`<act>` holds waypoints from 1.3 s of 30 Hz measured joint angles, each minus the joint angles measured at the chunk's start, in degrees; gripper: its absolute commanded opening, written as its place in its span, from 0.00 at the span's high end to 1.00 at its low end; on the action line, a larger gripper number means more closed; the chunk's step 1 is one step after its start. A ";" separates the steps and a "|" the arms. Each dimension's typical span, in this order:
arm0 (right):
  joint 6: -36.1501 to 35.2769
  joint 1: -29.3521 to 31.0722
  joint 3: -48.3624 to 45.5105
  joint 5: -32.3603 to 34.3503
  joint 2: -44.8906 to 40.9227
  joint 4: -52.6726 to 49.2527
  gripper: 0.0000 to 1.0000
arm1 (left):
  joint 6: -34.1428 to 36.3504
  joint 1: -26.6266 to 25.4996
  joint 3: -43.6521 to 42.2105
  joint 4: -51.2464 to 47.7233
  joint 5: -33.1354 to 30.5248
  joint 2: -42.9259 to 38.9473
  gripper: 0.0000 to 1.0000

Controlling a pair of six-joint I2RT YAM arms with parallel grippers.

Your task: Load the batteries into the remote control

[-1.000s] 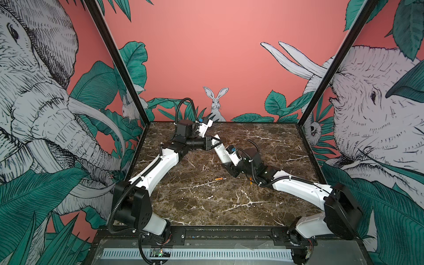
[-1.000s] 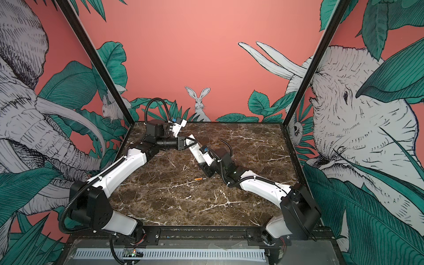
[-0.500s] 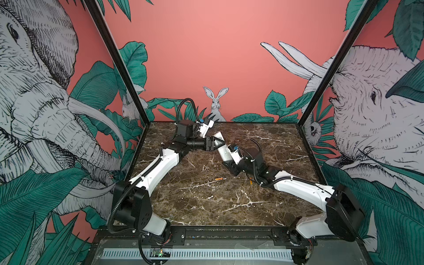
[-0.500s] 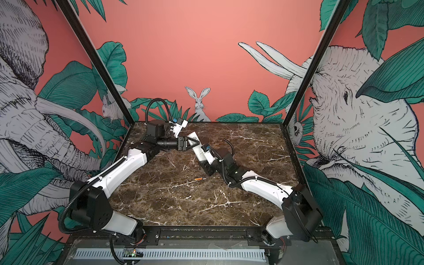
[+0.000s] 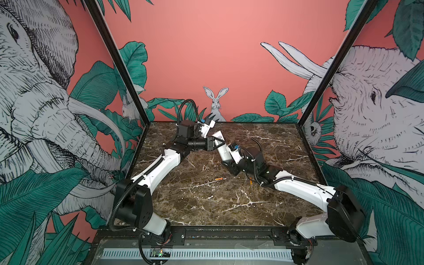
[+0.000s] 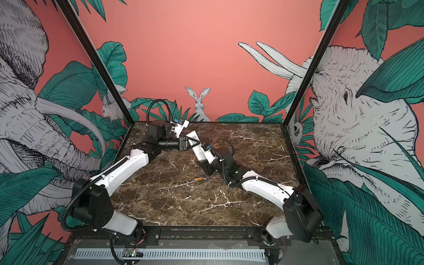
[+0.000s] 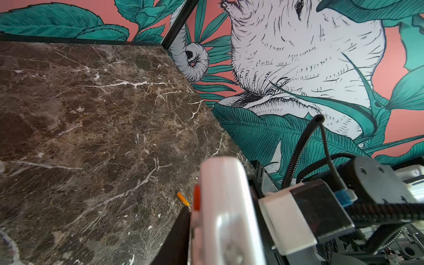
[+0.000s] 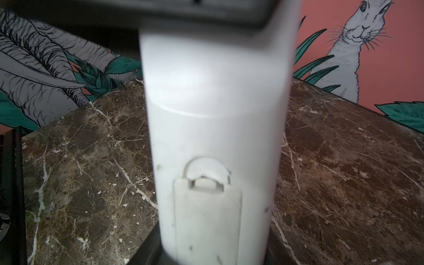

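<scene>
The white remote control (image 5: 223, 152) (image 6: 199, 152) hangs tilted above the back middle of the marble table, held at its lower end. My left gripper (image 5: 218, 143) (image 6: 192, 143) is closing on its upper end; in the left wrist view a dark finger (image 7: 176, 241) is at the remote control's (image 7: 224, 195) side near a red button. My right gripper (image 5: 229, 162) (image 6: 204, 164) is shut on its lower end. The right wrist view shows its plain back (image 8: 213, 114) with the battery cover (image 8: 207, 218) closed. One orange battery (image 5: 219, 178) (image 6: 199, 178) (image 7: 182, 198) lies on the table; a second (image 5: 250, 181) lies beside the right arm.
The brown marble table (image 5: 195, 202) is boxed in by painted walls at the back and both sides, with black corner posts (image 5: 314, 96). Both arm bases sit on the black rail (image 5: 229, 231) along the front edge. A black cable (image 5: 257, 143) loops above the right wrist.
My left gripper opened and is now closing again on the remote control's upper end. The right arm, still holding the remote control, stayed almost in place.
</scene>
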 measured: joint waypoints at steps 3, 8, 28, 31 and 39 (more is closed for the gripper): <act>0.26 -0.11 0.00 0.33 -0.04 -0.02 0.54 | -0.72 0.00 -0.90 1.97 -0.11 0.02 0.85; 1.49 -0.13 0.00 0.46 -0.04 -0.37 0.24 | -1.42 0.00 -2.67 4.87 -0.68 0.02 0.90; 37.57 -7.61 -5.01 -3.72 9.55 9.09 0.01 | -7.54 1.03 -30.84 39.74 -14.86 2.10 0.89; 41.88 -7.61 -3.80 -5.46 14.73 10.62 0.01 | -8.96 1.05 -34.75 45.40 -18.58 2.99 0.89; 47.91 -7.61 -1.25 -8.22 20.48 14.62 0.01 | -8.13 1.05 -36.72 50.01 -26.25 3.52 0.88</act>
